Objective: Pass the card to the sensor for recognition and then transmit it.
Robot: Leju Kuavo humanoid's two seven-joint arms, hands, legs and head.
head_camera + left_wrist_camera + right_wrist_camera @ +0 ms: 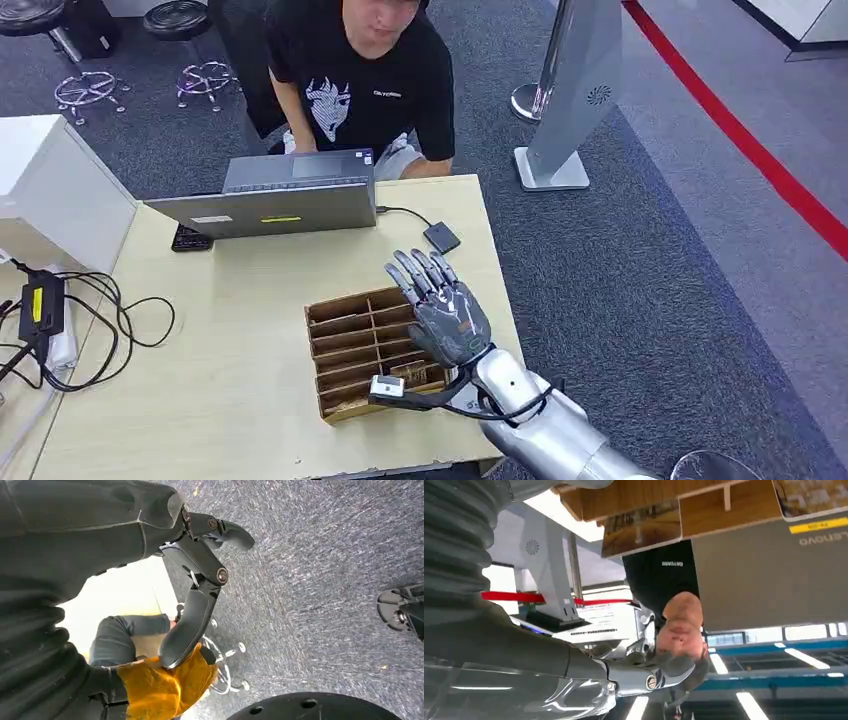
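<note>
the right hand [447, 312] is hovering over the far right corner of the wooden divider box [345, 345], fingers extended and apart, holding nothing. the card [415, 372] is judged to be the patterned piece standing in a near right slot of that box, just behind the wrist; a second card-like piece [348, 407] is lying in the nearest slot, so two are countable, though others may be hidden. one small black sensor [441, 238] is lying beyond the box, cabled to one laptop [275, 195], behind which one person [365, 75] is sitting. to do the pick well, the hand is needing to draw back over the card's slot and pinch the upper edge squarely, without catching the dividers. the left hand [200, 580] is hanging off the bench [230, 380] over carpet, fingers apart and empty.
</note>
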